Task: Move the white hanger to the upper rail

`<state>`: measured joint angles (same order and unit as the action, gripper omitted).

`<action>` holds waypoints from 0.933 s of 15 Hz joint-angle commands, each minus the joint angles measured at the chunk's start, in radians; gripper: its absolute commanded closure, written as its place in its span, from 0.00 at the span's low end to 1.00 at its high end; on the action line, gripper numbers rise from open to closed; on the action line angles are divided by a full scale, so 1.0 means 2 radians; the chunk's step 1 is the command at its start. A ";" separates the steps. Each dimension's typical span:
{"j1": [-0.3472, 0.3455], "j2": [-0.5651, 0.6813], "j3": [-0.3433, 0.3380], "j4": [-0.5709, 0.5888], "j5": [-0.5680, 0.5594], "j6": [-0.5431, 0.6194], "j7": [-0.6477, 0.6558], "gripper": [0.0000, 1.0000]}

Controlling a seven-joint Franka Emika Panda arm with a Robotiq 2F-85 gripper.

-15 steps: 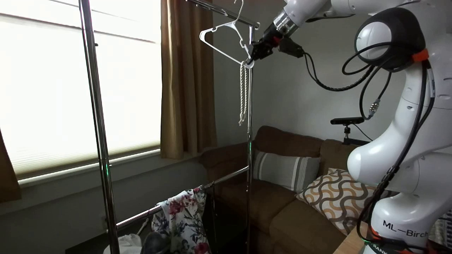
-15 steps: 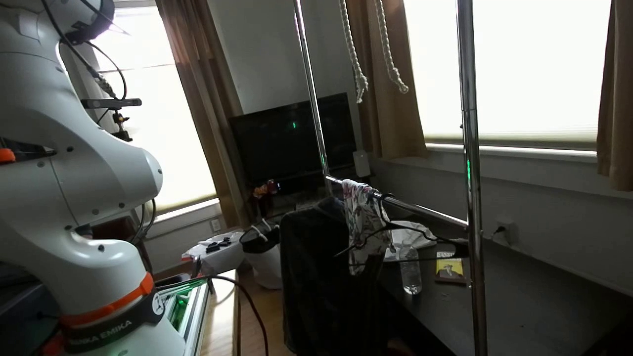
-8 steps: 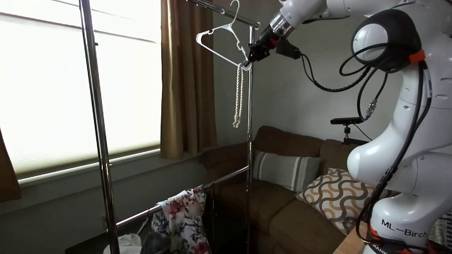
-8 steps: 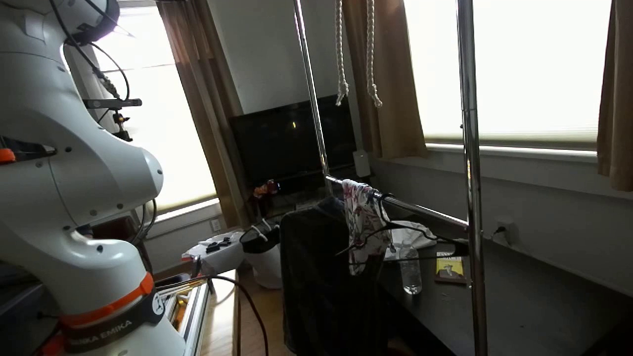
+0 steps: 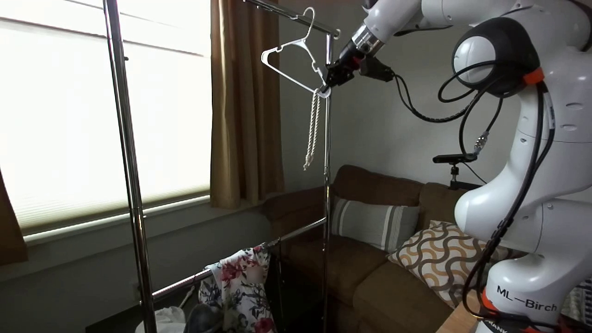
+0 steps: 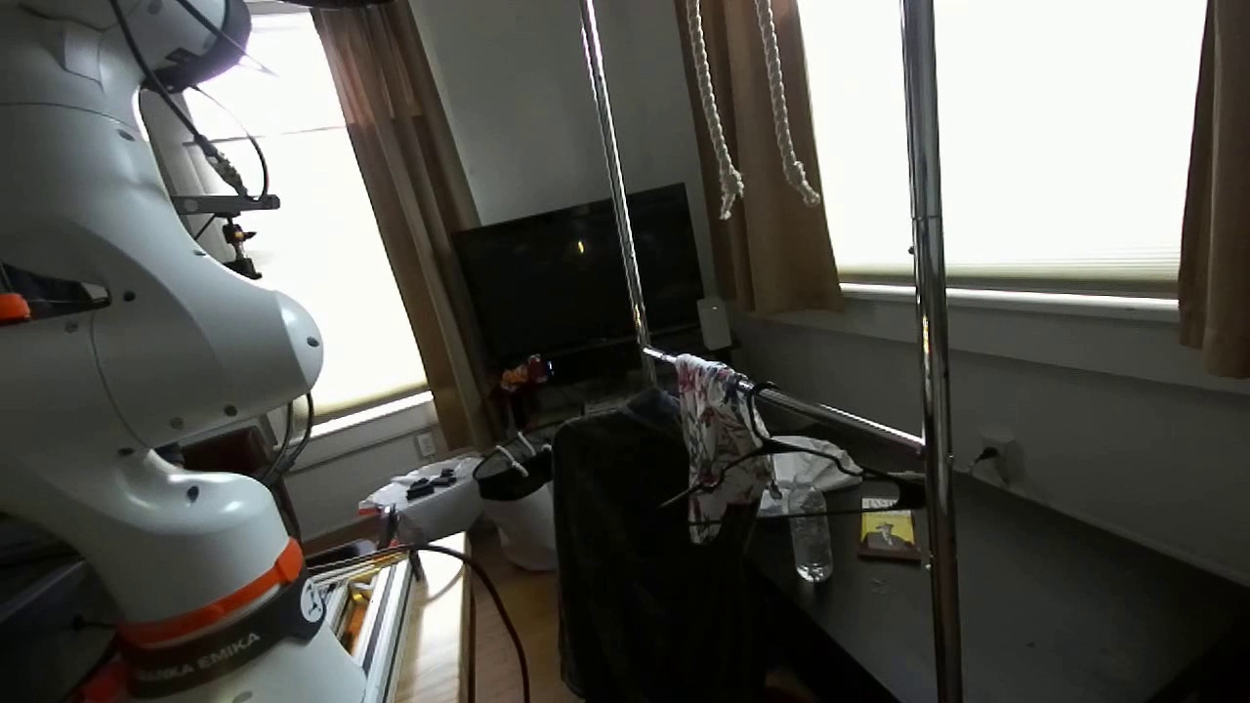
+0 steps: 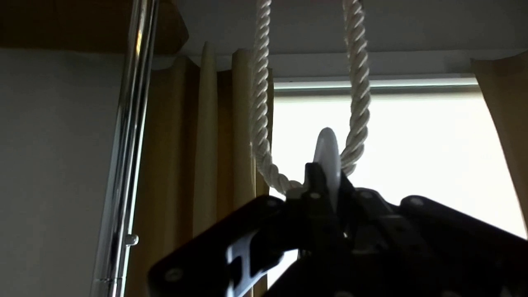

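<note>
The white hanger [image 5: 301, 43] is held up near the top right of the rack in an exterior view. My gripper [image 5: 323, 88] is shut on its lower right corner, which also shows as a white tip between the fingers [image 7: 328, 177] in the wrist view [image 7: 328, 150]. The upper rail [image 5: 277, 10] crosses behind or through the hook in the picture. The hook's top stands a little above the rail line; I cannot tell whether it is over the rail. A cream rope [image 5: 312, 129] hangs at the gripped corner and shows in the wrist view [image 7: 358, 82].
The rack's near pole [image 5: 127, 152] and far pole [image 5: 327, 185] stand on either side. A floral garment [image 5: 243, 286] hangs on the lower bar [image 5: 303, 229]. A black hanger [image 6: 811, 446] hangs there too. A brown couch [image 5: 319, 263] stands behind.
My gripper and the white hanger have moved down and slightly left in an exterior view. The hook's top, cut off at first, now shows whole. The rope has swung.
</note>
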<state>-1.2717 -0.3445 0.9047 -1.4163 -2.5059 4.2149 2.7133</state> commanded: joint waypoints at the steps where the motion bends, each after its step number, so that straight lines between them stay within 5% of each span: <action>1: -0.036 -0.018 0.025 0.001 -0.004 0.014 0.020 0.98; 14: -0.086 -0.074 0.059 0.006 0.001 0.014 0.016 0.98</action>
<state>-1.4117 -0.4450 1.0128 -1.4161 -2.5059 4.2149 2.7130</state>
